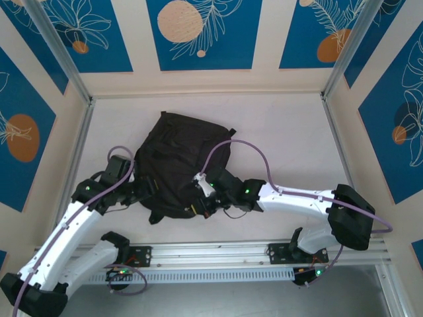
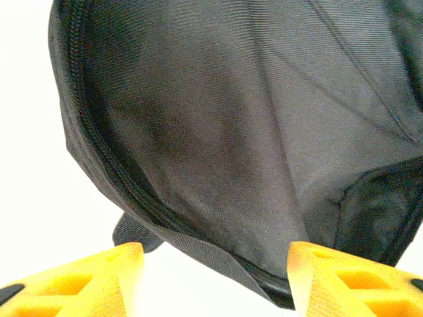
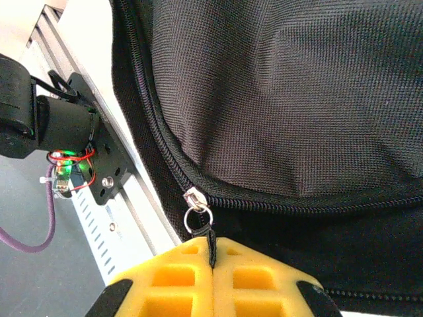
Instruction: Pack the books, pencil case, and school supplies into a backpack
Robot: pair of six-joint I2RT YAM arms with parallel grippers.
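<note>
While right hand (image 3: 213, 259) pinches pull (image 3: 210, 235), backpack (image 1: 182, 162) seemingly zipped

Seen from above, the left arm (image 1: 109, 183) and right arm (image 1: 241, 190) cover the near edge of the backpack (image 1: 178, 155). The cord of the zip pull (image 3: 197, 211) vanishes between the closed fingers of the right pincer (image 3: 213, 246), which the bottom edge crops.

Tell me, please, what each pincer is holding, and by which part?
The right pincer is shut on the backpack's zip pull, pinching it just below the metal ring. The left pincer is open and holds nothing.
</note>
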